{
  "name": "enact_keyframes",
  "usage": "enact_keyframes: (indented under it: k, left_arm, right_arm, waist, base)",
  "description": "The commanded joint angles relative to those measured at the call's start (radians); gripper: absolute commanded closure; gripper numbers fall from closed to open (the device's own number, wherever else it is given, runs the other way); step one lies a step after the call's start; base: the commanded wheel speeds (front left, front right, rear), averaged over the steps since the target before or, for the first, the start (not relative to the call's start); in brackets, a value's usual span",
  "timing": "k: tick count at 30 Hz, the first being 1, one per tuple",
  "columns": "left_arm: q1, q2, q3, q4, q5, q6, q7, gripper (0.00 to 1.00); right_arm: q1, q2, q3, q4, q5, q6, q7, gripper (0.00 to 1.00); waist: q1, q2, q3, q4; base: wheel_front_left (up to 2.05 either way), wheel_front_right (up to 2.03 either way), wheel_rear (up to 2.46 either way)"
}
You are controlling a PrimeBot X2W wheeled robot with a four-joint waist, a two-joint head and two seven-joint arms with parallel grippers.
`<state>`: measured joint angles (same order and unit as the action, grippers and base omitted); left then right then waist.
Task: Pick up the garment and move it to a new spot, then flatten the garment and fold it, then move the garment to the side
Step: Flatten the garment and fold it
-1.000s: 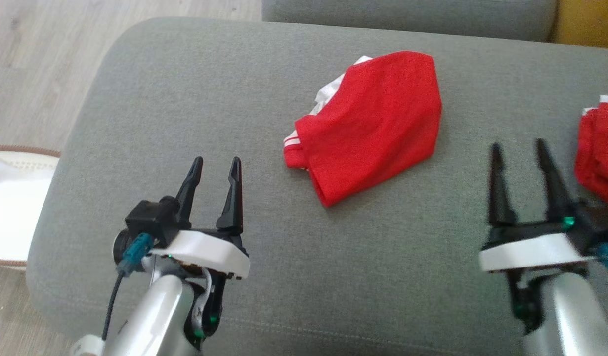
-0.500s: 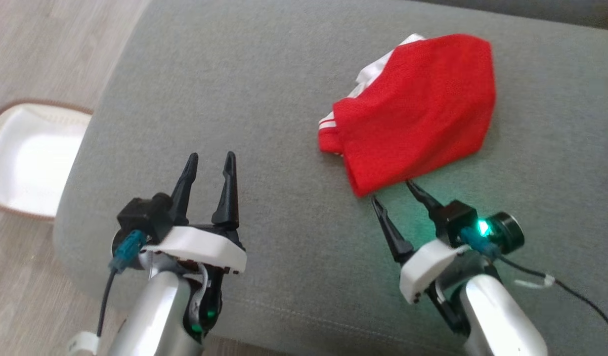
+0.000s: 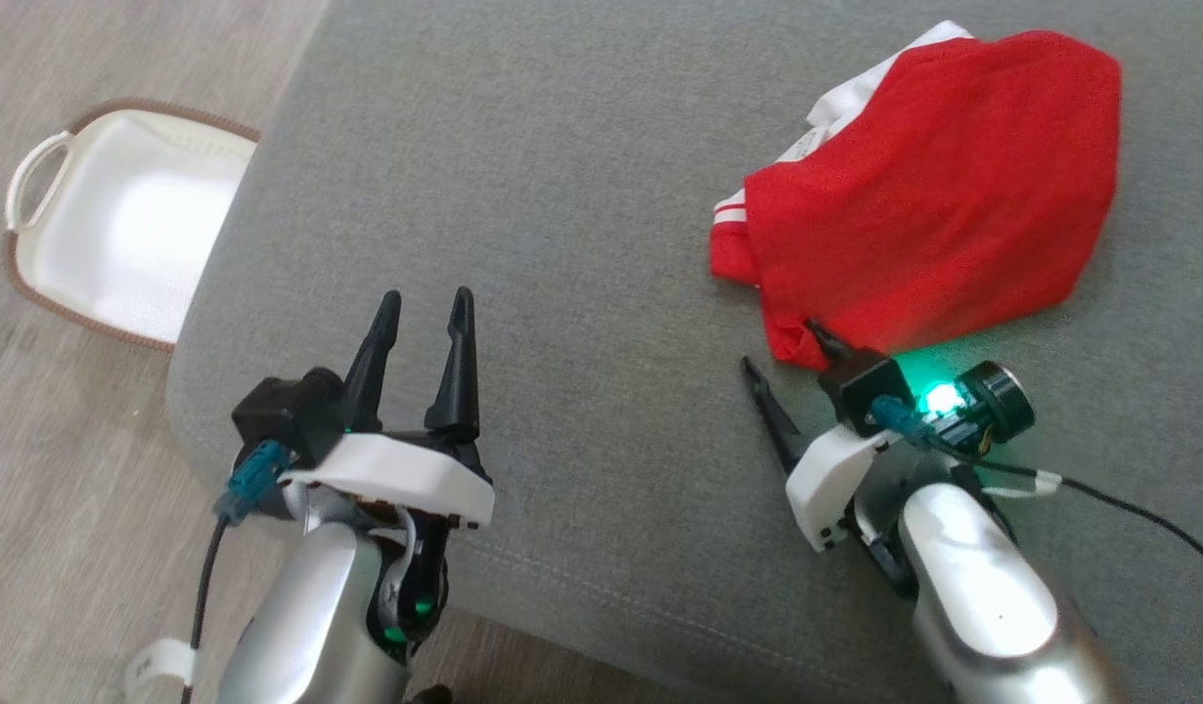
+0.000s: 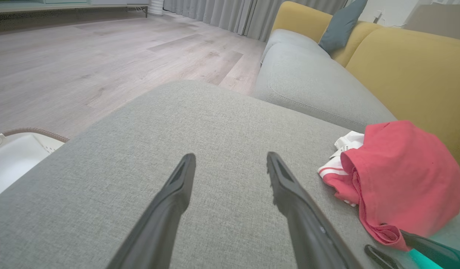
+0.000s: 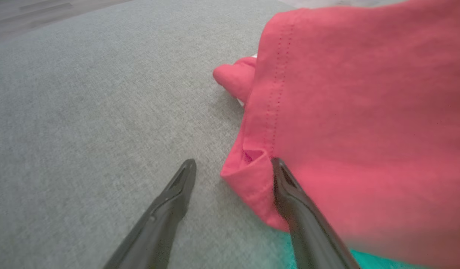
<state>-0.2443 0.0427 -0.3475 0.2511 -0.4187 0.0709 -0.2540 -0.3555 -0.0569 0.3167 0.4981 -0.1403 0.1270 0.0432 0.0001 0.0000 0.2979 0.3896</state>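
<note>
Moved: my head camera has swung, so the whole scene sits differently; beyond that, the right gripper (image 3: 779,345) has travelled from the lower right up to the garment's near corner.
Count: one garment (image 3: 934,186), two grippers, one basket (image 3: 152,105), one pillow (image 4: 340,24).
Writing: a small white tag (image 3: 802,147) sits by the collar; I cannot read its print.
Garment look: red cloth, white collar trim, two white stripes on a cuff, a double row of stitching along the hem; loosely bunched, not flat.
Garment place: on the grey cushion (image 3: 562,196), toward its far right in the head view.
Right fingers: spread wide, gripping nothing. In the right wrist view one finger (image 5: 177,194) lies over bare cushion and the other over the hem corner, which sits between them.
Left gripper (image 3: 426,296): fingers apart and empty, over bare cushion, well apart from the garment.
Basket: white with a brown rim, on the wooden floor (image 3: 73,59) just beside the cushion's left end.
Pillow: blue-grey, leaning on the yellow backrest (image 4: 402,63).
</note>
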Motion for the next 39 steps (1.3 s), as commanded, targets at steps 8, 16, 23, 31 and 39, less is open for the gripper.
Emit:
enact_keyframes:
  k: [8,16,23,31,39]
  left_arm:
    - [-0.03,0.008,0.02,-0.034,-0.016,0.023,-0.008,0.0]
    - [-0.005,0.008,0.047,-0.022,0.017,0.011,-0.008,0.0]
    - [0.025,0.008,0.055,-0.022,0.035,0.004,-0.008,0.0]
    - [0.025,0.008,0.052,-0.026,0.049,-0.004,-0.008,0.0]
    - [0.007,0.008,0.048,-0.021,0.056,-0.013,-0.008,0.0]
  right_arm:
    - [-0.048,0.007,-0.048,0.007,-0.028,0.004,-0.071,1.0]
    - [-0.017,0.007,-0.141,-0.117,0.063,0.004,-0.146,1.0]
    - [0.053,0.007,-0.319,-0.317,0.161,0.004,-0.146,1.0]
    - [0.103,0.007,-0.572,-0.418,0.223,0.004,-0.081,1.0]
    - [0.074,0.007,-0.827,-0.283,0.122,0.004,-0.047,0.0]
  waist:
    - [-0.0001,0.0,-0.007,0.011]
    - [-0.0001,0.0,-0.086,-0.091]
    - [-0.0001,0.0,-0.132,-0.19]
    - [-0.0001,0.0,-0.124,-0.251]
    - [-0.0001,0.0,-0.099,-0.269]
  base:
    - [0.0,0.0,0.0]
    - [0.0,0.0,0.0]
    - [0.0,0.0,0.0]
    - [0.0,0.0,0.0]
    - [0.0,0.0,0.0]
